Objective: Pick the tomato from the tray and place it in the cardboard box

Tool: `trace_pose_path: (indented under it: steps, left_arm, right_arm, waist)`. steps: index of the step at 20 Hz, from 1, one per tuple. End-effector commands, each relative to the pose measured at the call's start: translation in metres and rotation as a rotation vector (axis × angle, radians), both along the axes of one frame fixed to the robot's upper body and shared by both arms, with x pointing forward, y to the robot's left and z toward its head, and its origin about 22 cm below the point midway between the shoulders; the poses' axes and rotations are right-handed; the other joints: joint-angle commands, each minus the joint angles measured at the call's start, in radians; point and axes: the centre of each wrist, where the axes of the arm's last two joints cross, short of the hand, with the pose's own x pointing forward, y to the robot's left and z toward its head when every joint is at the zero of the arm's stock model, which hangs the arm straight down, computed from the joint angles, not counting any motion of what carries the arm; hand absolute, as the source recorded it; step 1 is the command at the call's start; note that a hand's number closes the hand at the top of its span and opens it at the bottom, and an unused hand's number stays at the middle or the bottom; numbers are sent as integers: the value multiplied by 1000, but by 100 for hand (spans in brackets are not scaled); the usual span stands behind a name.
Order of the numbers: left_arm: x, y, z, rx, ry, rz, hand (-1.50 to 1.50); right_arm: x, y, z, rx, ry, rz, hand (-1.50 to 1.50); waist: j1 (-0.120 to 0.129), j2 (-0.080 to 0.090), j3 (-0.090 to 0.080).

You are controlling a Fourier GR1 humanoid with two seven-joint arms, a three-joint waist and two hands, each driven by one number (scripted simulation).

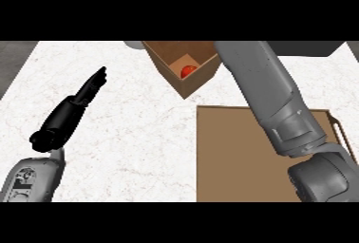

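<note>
A red tomato (187, 71) lies inside the open cardboard box (184, 83) at the top middle of the counter. A brown tray (228, 156) sits at the lower right with nothing visible on its bare surface. My right forearm (270, 95) crosses above the tray and runs up past the box's right side; the right hand itself is out of the picture at the top. My left hand (77, 107) stands at the left with fingers straight, pointing up and to the right, holding nothing.
White marbled counter (133, 142) spreads between the left hand and the tray. A dark strip of floor (14, 57) borders the counter's left edge.
</note>
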Motion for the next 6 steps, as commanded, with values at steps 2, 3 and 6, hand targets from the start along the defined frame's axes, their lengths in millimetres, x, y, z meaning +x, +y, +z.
trace_pose_path:
  steps: [2, 3, 6]
  left_arm:
    - [-2, -21, -1, -26, 5, -4, 0]
    - [3, -2, -3, 0, 6, 6, 0]
    - [-11, -6, -4, -8, 15, 11, 0]
  right_arm:
    - [2, -23, -25, 261, -61, -156, -150]
    - [4, -29, -21, 301, -63, -167, -150]
    - [6, -68, -48, 301, -134, -219, -150]
  waist:
    - [-1, -3, -2]
    - [-1, 0, -3]
    - [3, -5, -2]
